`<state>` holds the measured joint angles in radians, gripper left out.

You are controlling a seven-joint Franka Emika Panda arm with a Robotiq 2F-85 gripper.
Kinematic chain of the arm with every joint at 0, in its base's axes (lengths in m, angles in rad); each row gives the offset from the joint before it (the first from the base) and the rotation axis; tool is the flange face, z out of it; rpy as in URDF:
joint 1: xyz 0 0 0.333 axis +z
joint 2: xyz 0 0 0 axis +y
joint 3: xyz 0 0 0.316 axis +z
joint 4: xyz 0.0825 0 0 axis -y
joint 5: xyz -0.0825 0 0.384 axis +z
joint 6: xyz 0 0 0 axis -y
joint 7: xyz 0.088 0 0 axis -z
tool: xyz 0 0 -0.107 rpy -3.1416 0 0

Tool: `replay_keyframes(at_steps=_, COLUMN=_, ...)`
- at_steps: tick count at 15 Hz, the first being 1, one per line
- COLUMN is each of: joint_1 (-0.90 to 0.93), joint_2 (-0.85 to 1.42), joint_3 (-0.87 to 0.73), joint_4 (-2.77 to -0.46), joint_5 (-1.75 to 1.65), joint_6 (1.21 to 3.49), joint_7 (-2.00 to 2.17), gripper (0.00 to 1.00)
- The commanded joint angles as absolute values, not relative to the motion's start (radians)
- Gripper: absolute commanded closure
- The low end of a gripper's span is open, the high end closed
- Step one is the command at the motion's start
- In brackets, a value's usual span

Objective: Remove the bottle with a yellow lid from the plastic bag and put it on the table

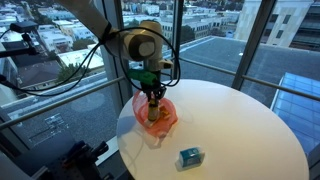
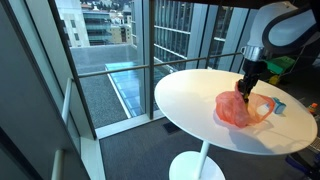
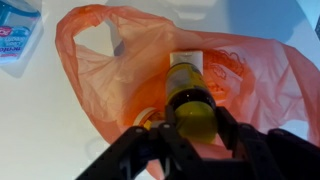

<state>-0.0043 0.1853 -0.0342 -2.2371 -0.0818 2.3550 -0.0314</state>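
In an exterior view the jaws are sunk into the mouth of the orange plastic bag (image 1: 168, 118) on the white worktop (image 1: 240, 120), with a teal box (image 1: 190, 156) nearby. In an exterior view the bag (image 2: 232, 112) lies slumped there, nothing lifted out. The wrist view shows the bottle (image 3: 186, 80) inside the bag, its yellow lid (image 3: 197, 118) closely flanked by the jaws, which clamp it; lifting out and setting down both seem left to do.

Bottle (image 3: 188, 85) is held by the jaws in the bag (image 3: 100, 80) on the table (image 1: 240, 125) (packet (image 1: 190, 156) nearby).
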Motion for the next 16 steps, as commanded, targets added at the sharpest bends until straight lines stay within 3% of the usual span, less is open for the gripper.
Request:
replay_keyframes(at_steps=1, joint_1=-0.012, joint_2=0.157, joint_3=-0.047, joint_4=-2.279, joint_5=-0.127, joint_6=2.375, joint_7=-0.017, gripper=0.81)
replay_keyframes(at_steps=16, joint_1=-0.060, joint_2=0.163, joint_3=-0.105, joint_4=-2.440, joint_5=-0.177, joint_6=2.713, joint_7=0.004, gripper=0.81)
